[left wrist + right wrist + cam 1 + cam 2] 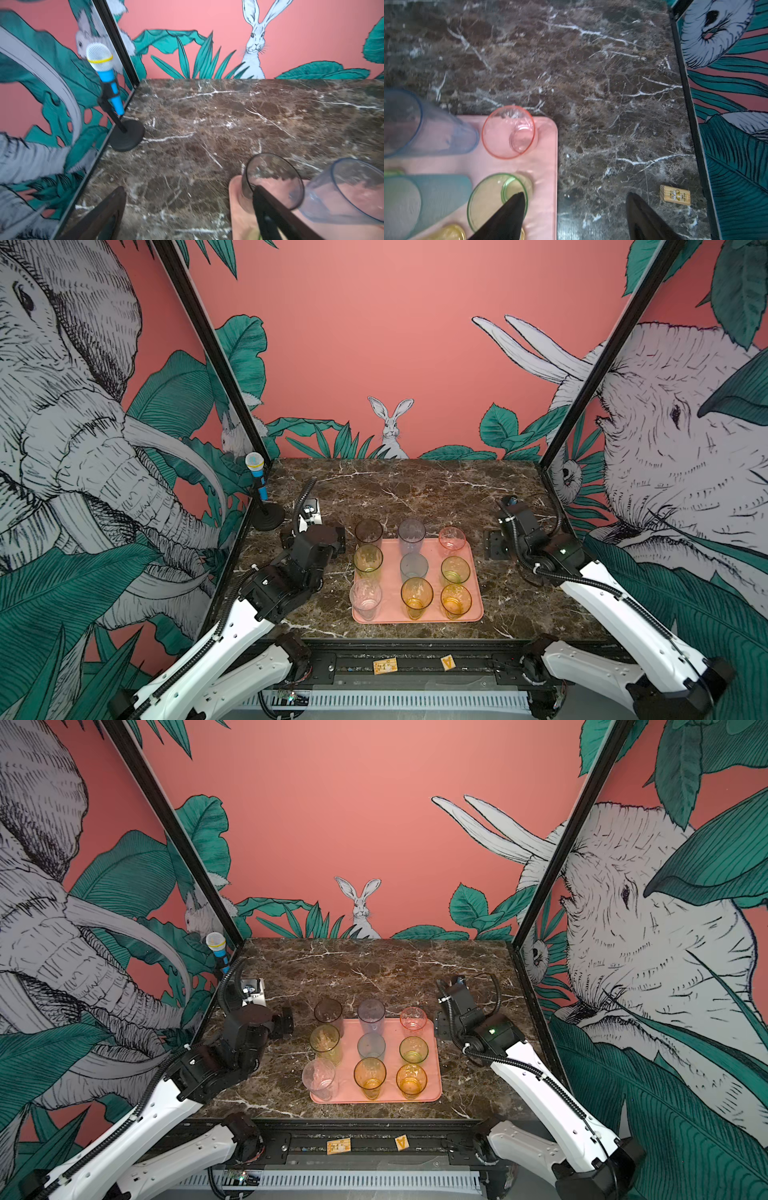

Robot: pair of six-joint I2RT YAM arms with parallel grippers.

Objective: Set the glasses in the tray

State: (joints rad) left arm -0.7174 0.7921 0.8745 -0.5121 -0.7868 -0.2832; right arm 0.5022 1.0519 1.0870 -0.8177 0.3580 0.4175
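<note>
In both top views we look from high above the near edge, down and forward across the whole bench (415,489) to the back wall (374,344). Our left wrist camera sits low and close, facing that wall past the microphone (107,80); the right wrist camera looks steeply down on a corner of the tray (546,149). Both wrist views share the lilac-blue glass (349,187).

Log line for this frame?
glasses: nine on tray | left end effector: open, empty | right end effector: open, empty

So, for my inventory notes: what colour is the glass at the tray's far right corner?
Pink; the glass shows best in the right wrist view.
</note>
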